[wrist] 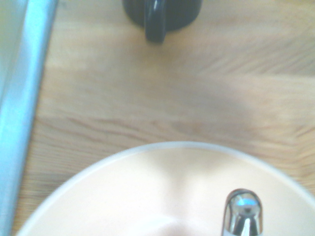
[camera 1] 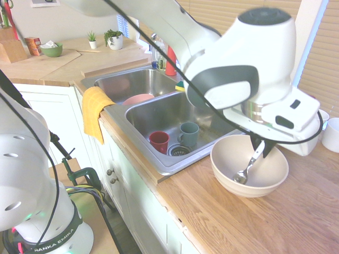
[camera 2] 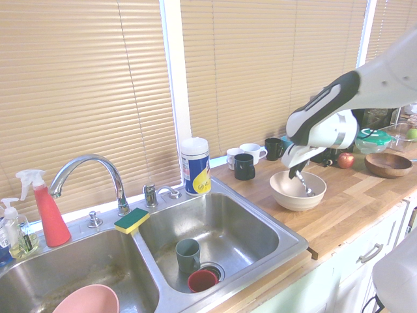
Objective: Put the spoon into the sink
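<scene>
A: Looking at the closest part first, what is right under the camera on the wrist?

B: A big beige bowl [wrist: 162, 191] fills the close part of the wrist view, and the shiny round end of the spoon [wrist: 243, 211] shows inside it.

A: Where is the spoon in the other views?

B: It stands tilted in the bowl [camera 1: 249, 165]. Its silver end [camera 1: 242, 175] rests on the bottom, and its white handle leans up to the gripper [camera 1: 260, 146].

A: What is the gripper doing?

B: Its dark fingers are closed narrow on the top of the handle. From the other side the gripper [camera 2: 298, 172] hangs just over the bowl [camera 2: 298, 190] with the spoon [camera 2: 304, 186] going down into it.

A: What does the bowl sit on?

B: It sits on the wooden table [camera 1: 233, 211], just beside the sink [camera 1: 159, 114].

A: What is in the sink?

B: The basin near the bowl has a red cup [camera 1: 159, 142] and a green mug [camera 1: 188, 134] next to the round drain [camera 1: 179, 150]. The basin behind it holds a pink bowl [camera 1: 139, 99]. A yellow cloth [camera 1: 94, 111] hangs over the sink's front edge.

A: And farther back?

B: A dark mug [wrist: 161, 14] stands on the table past the bowl. By the window are a tap [camera 2: 88, 173], a yellow and green sponge [camera 2: 131, 220], a red spray bottle [camera 2: 44, 208] and a white tub of wipes [camera 2: 195, 166].
</scene>
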